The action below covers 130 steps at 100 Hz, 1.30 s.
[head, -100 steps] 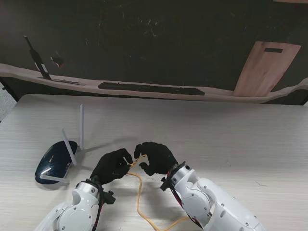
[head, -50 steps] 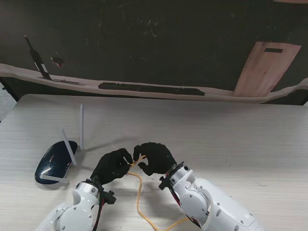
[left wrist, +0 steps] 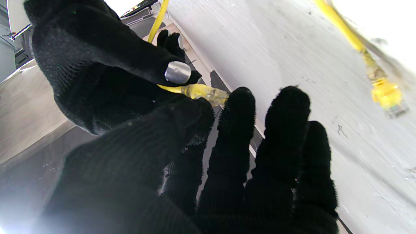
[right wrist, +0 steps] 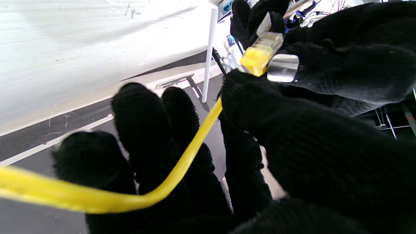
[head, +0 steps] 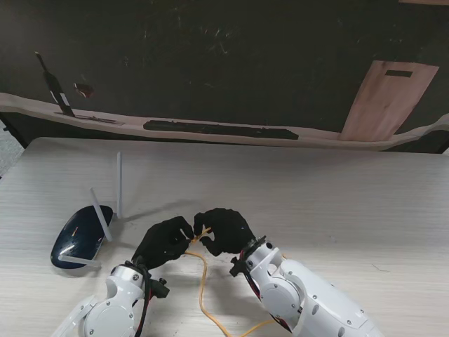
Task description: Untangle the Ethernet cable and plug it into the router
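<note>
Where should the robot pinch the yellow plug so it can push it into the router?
Probably on the yellow boot just behind the clear tip, from the cable side. That leaves the tip free to enter the router. Both the left hand and right hand pinch near it.

The stand view is evenly lit and sharp, with soft shadows beside the router (head: 81,236) and its antennas; the wall behind is dim. In both wrist views the tabletop (left wrist: 292,65) blows out to white glare, the black fingers (right wrist: 143,126) lose detail, and the near yellow Ethernet cable (right wrist: 97,198) blurs
</note>
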Motion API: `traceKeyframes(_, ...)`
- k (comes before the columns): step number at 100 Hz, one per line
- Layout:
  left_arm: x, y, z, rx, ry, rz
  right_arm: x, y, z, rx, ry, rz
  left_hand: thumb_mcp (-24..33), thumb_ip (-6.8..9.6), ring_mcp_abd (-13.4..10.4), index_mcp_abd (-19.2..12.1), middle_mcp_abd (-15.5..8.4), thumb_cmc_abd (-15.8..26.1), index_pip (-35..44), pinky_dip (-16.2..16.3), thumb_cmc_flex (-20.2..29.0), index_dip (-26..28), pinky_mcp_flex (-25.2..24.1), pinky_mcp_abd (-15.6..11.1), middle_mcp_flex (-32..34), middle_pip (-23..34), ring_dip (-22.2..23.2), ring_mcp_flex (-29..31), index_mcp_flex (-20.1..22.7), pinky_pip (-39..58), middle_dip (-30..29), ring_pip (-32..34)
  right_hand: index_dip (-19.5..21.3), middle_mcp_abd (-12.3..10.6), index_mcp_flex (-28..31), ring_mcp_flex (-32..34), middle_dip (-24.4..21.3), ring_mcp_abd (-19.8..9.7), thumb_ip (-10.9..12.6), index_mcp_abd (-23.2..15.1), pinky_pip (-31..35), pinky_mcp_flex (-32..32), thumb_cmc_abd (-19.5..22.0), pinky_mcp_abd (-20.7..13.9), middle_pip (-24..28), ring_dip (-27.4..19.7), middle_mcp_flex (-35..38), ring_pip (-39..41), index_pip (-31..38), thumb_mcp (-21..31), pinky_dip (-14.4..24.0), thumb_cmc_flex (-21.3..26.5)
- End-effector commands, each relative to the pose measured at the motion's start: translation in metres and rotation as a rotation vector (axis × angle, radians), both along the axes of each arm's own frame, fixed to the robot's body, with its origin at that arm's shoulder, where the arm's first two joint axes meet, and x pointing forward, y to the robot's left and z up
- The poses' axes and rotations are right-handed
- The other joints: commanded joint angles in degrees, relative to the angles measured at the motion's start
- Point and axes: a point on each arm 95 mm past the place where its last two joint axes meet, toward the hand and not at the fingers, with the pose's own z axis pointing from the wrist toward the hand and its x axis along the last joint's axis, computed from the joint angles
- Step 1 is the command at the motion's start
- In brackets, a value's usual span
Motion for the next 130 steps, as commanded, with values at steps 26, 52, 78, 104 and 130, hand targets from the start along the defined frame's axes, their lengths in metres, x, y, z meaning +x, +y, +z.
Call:
traceKeyframes(26, -0.002, -0.003, 0.0, -0.01, 0.012, -0.012, -0.003, 0.004, -0.004, 0.002, 0.016, 0.001, 2.82, 2.7, 1.08, -0.56, -2.12, 0.8, 2.66, 1.39, 2.63, 0.71, -0.8, 0.56, -0.17, 1.27, 0.89, -0.46, 1.26, 1.84, 1.35, 1.42, -0.86, 3.23, 3.7, 1.86, -0.32, -2.94, 0.13, 4.65, 9.39, 3.76, -0.17, -5.79, 2.78, 5.44, 5.58, 10.11, 1.35, 2.3, 5.43, 4.27)
traceKeyframes(52, -0.002, -0.001, 0.0, -0.037, -0.007, -0.008, -0.005, 0.005, -0.003, 0.039, 0.104, -0.026, -2.7, -1.47, 2.25, -0.45, -1.65, 3.99, -1.42, 0.99, 4.57, -0.39, -4.11, 0.02, -3.03, -1.72, 0.59, -4.86, -0.37, 0.39, 0.8, -1.21, 0.65, 7.37, 3.07, 1.92, 1.53, -4.02, 1.01, 9.46, 11.9, 4.42, 1.18, -8.29, 5.07, 7.11, 4.68, 13.11, 0.88, 2.73, 9.02, 7.01)
traceKeyframes(78, -0.006, 0.006, 0.0, 0.006, -0.089, -0.004, -0.005, 0.001, 0.001, 0.086, 0.165, -0.066, -13.22, -4.37, 1.05, 1.2, -0.28, 9.71, -15.53, -1.08, -0.28, -0.31, -11.26, -0.83, -20.62, -6.59, -0.64, -19.35, -6.62, -3.53, -8.05, -11.41, 1.02, 8.73, 3.25, 2.01, 2.21, -5.01, 1.54, 10.61, 13.59, 4.96, 1.83, -10.6, 5.43, 8.03, 4.36, 14.95, 0.09, 1.76, 11.87, 8.18)
traceKeyframes(104, -0.007, 0.012, -0.008, 0.138, -0.142, -0.048, -0.006, -0.005, 0.012, 0.155, 0.207, -0.087, -11.3, -2.3, -3.86, 1.35, -0.91, 14.1, -27.6, -4.35, -8.13, -1.12, -15.52, -2.88, -32.82, -14.3, -6.28, -30.2, -11.53, -8.73, -16.97, -23.78, 1.4, 9.13, 3.27, 2.08, 2.42, -6.11, 1.8, 10.33, 13.98, 5.15, 1.71, -12.39, 5.46, 8.17, 3.91, 15.59, -0.44, 1.86, 12.64, 8.26)
traceKeyframes(130, -0.006, 0.007, -0.017, 0.259, -0.161, -0.12, -0.007, -0.007, 0.015, 0.181, 0.219, -0.089, -8.1, -4.7, -8.58, 1.14, -1.16, 8.56, -36.39, -7.16, -14.62, -4.94, -17.12, -3.71, -39.62, -20.54, -11.72, -33.23, -17.91, -13.02, -21.28, -31.64, 1.68, 9.25, 3.39, 2.09, 2.55, -6.29, 1.76, 10.36, 14.16, 5.19, 1.79, -13.05, 5.52, 8.18, 3.89, 15.73, -0.83, 1.9, 12.95, 8.24)
